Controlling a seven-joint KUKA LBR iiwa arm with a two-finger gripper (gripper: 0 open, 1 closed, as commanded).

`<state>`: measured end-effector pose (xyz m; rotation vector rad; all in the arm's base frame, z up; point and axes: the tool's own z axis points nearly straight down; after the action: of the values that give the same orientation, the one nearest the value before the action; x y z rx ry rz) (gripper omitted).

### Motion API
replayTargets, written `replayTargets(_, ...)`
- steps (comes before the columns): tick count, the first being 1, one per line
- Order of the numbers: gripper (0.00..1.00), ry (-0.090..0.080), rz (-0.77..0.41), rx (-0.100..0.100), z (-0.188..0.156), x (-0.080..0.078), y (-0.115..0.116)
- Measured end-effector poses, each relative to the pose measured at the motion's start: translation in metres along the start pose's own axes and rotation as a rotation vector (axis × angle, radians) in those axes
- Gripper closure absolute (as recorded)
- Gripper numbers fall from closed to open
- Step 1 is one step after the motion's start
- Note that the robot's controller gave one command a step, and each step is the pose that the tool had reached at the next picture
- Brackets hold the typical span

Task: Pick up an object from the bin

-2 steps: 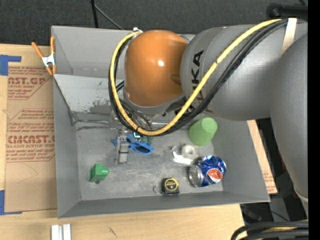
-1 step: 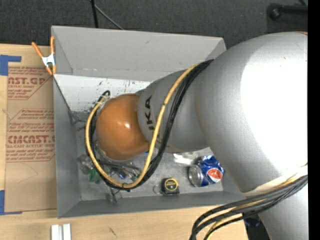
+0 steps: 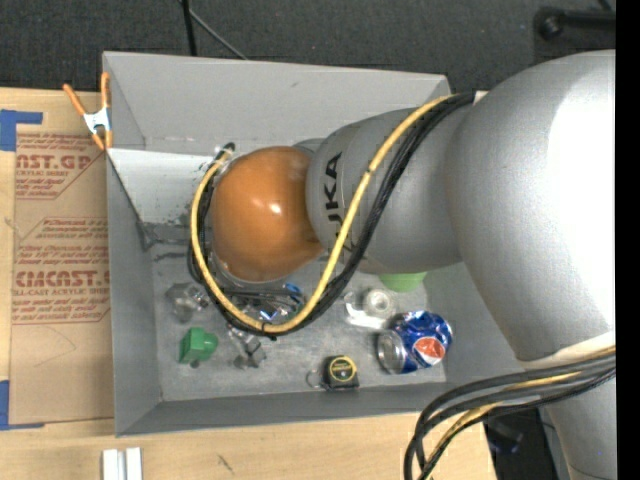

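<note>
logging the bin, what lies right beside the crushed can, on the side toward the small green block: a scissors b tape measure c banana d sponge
b: a yellow-and-black tape measure lies just beside the crushed can, on its side toward the green block.
</note>
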<state>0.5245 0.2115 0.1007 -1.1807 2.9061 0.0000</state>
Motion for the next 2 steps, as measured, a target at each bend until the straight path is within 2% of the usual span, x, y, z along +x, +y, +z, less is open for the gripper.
replayTargets(1,0.00,0.001,-0.020,-0.003,-0.015,-0.002,0.018)
replayTargets(2,0.00,0.007,0.103,-0.005,0.033,0.012,0.018)
